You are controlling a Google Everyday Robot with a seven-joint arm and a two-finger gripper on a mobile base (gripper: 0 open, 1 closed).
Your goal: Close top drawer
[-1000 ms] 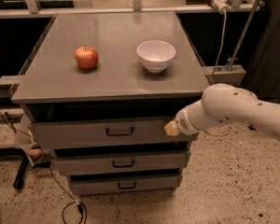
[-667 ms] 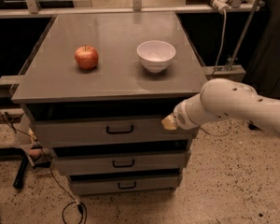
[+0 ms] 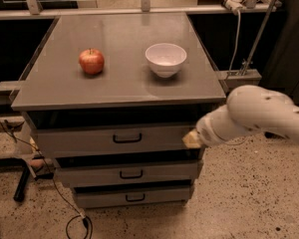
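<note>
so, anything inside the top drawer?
Only a dark gap shows above the top drawer front; the cabinet top hides its contents. The gripper sits at the front's right end.

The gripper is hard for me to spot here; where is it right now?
In the camera view, the gripper is at the right end of the top drawer, right of its handle and below the white bowl.

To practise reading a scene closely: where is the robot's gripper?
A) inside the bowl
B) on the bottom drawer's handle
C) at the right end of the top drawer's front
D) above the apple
C: the gripper is at the right end of the front of the top drawer.
</note>
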